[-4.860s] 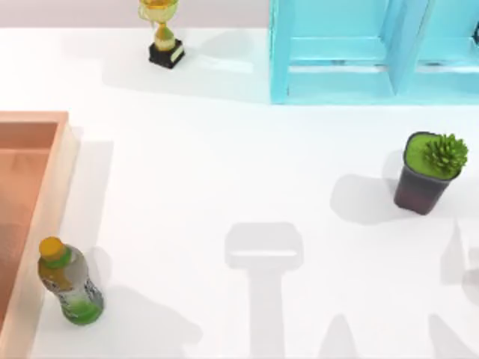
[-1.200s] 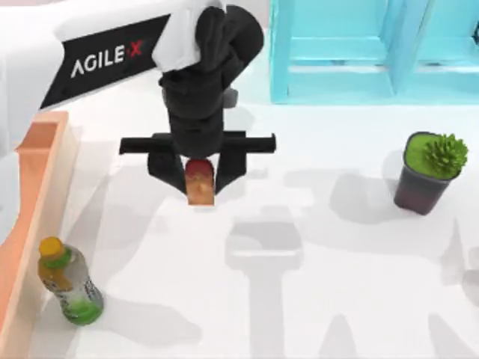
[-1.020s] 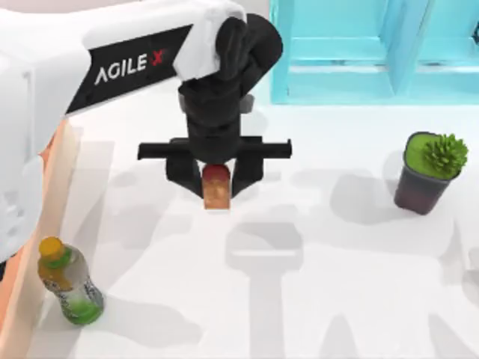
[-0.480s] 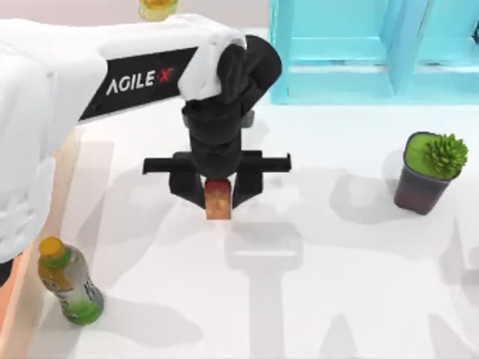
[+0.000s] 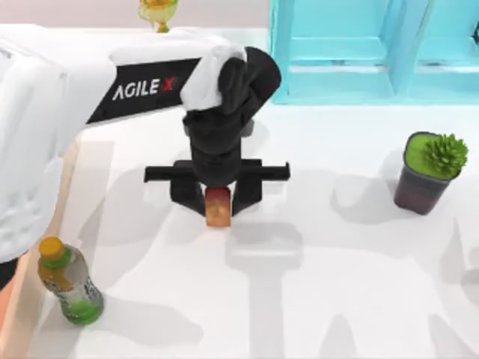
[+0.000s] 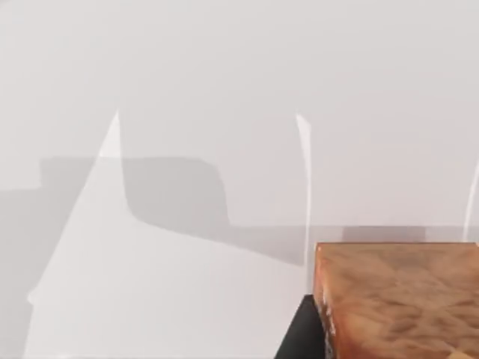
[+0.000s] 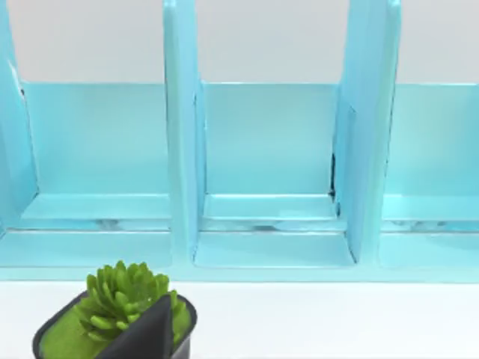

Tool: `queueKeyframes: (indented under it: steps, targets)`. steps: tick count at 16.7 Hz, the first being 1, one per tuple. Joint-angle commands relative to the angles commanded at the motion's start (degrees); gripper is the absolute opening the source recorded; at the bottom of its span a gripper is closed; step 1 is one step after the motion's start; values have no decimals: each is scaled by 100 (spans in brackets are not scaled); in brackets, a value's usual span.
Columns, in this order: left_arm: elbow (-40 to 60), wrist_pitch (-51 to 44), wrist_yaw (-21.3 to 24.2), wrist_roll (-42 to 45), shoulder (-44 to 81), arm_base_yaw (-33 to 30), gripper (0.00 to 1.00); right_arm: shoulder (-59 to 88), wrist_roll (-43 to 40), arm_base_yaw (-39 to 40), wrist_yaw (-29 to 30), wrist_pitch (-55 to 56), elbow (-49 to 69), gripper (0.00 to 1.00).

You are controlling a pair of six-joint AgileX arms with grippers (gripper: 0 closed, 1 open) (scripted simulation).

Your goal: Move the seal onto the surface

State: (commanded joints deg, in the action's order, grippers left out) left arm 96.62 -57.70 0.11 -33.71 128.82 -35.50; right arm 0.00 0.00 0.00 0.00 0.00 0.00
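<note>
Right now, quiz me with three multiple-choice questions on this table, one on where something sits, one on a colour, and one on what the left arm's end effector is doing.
1. Where does the green drink bottle stand?
A. inside the cabinet
B. beside the wooden tray, on the table's left
C. next to the potted succulent

2. What colour is the cabinet?
A. light blue
B. dark red
C. yellow

3. What is the left end effector doing?
A. hanging open with nothing in it
B. gripping the bottle
C. shut on the seal above the surface

Answers: 1 B, the bottle stands by the tray's edge. 2 A, its shelves are pale blue. 3 C, the seal sits between its fingers.
</note>
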Motion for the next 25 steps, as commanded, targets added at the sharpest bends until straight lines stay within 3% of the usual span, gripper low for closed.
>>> queueKeyframes:
  steps: [11, 21, 25]
  targets:
    - [0, 0, 0, 0, 0, 0, 98, 0, 0, 0, 0, 0, 0, 100]
    - [13, -15, 0, 0, -2, 6, 100, 0, 0, 0, 0, 0, 0, 100]
    - [537, -571, -5, -10, 7, -3, 100, 0, 0, 0, 0, 0, 0, 100]
